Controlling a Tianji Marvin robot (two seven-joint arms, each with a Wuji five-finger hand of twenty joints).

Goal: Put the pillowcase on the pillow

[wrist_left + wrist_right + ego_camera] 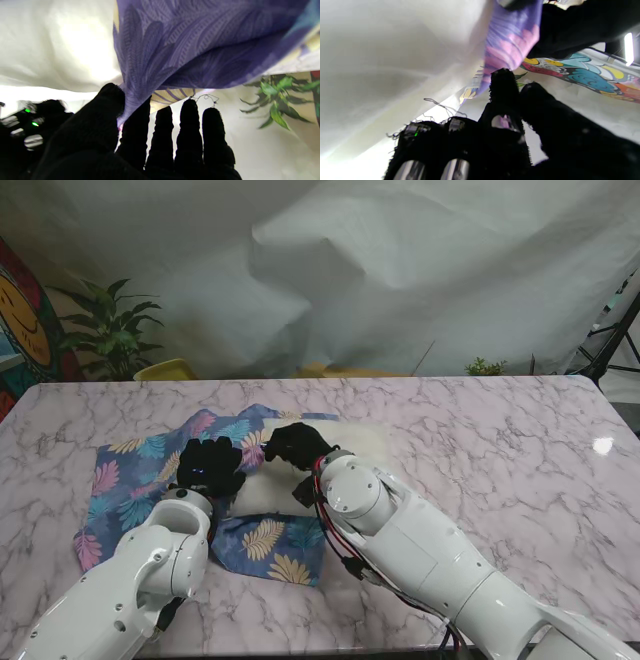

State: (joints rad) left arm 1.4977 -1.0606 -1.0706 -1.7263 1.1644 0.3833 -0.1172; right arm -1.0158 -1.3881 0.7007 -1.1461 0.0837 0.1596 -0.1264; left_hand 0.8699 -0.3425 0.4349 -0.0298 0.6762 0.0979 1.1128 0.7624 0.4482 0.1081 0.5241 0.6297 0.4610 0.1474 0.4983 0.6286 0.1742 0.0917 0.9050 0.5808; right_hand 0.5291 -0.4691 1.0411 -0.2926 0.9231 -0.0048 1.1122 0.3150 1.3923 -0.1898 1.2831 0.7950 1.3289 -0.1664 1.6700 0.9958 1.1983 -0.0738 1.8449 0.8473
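The white pillow [300, 480] lies on the marble surface [480, 440] with its long axis running left to right, its left end inside the floral pillowcase [140, 480]. The left robot hand [208, 465] pinches the pillowcase edge between thumb and forefinger. The right robot hand [295, 445] sits at the same opening over the pillow; I cannot tell whether it grips anything. The cloth must travel rightward.

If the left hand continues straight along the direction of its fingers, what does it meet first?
Probably the pillowcase: the left hand already pinches a fold of it, and the cloth hangs just ahead of the fingertips. The white pillow lies beside it; depth is unclear.
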